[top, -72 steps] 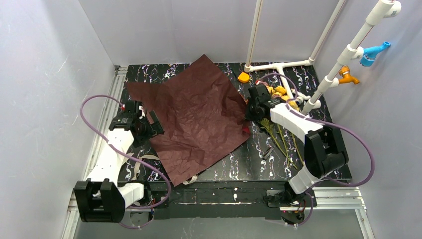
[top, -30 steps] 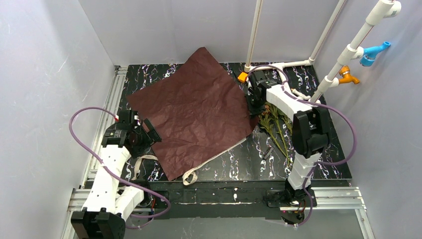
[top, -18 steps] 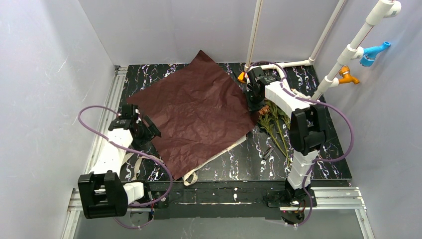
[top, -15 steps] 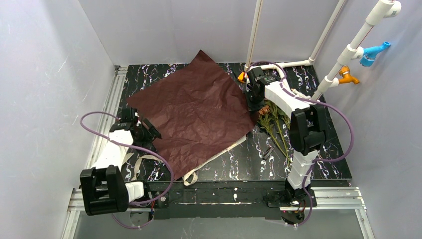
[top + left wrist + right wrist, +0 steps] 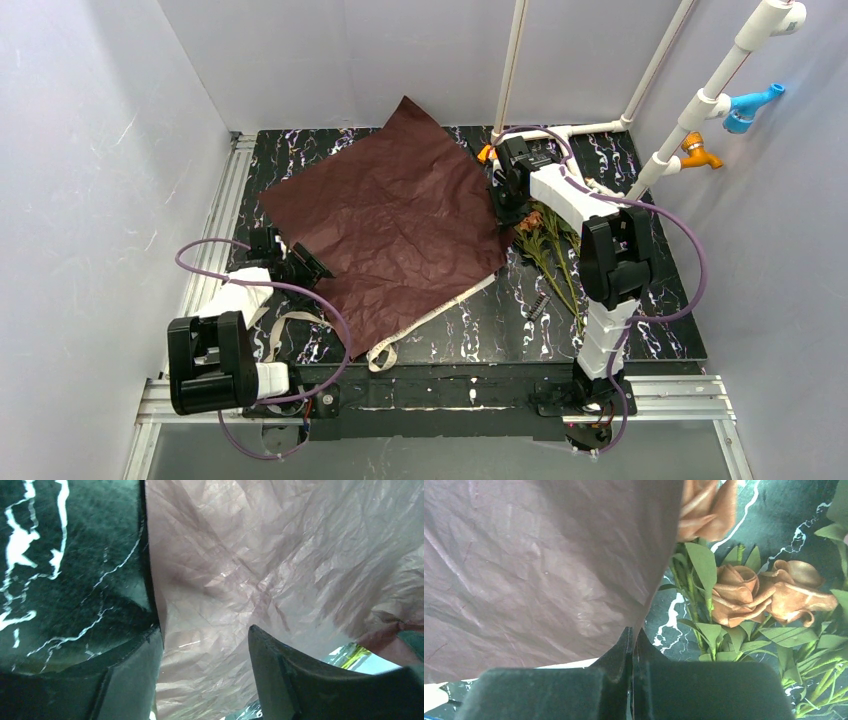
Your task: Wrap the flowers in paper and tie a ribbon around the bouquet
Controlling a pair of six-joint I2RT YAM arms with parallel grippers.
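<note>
The paper (image 5: 390, 220) lies spread on the table, dull maroon side up. My right gripper (image 5: 511, 208) is shut on its right corner, and the sheet's edge runs in between the closed fingertips (image 5: 633, 636). The flowers (image 5: 548, 232) lie just right of that corner, with pink-brown blooms (image 5: 744, 587) and green leaves close to the jaws. My left gripper (image 5: 303, 266) sits low at the sheet's left edge, open, with crinkled paper (image 5: 240, 565) across the gap between its fingers (image 5: 280, 675). The ribbon (image 5: 440, 312) trails out from under the paper's near edge.
A white pipe frame (image 5: 560, 133) stands at the back right, with an orange cap (image 5: 487, 153) beside it. A small dark ridged piece (image 5: 538, 306) lies near the flower stems. More ribbon loops lie by the left arm (image 5: 285, 325). Grey walls close in on the left, back and right.
The left arm has folded down and its gripper has settled low at the paper's left edge, jaws narrowing. The right gripper keeps its hold on the corner, barely shifted.
</note>
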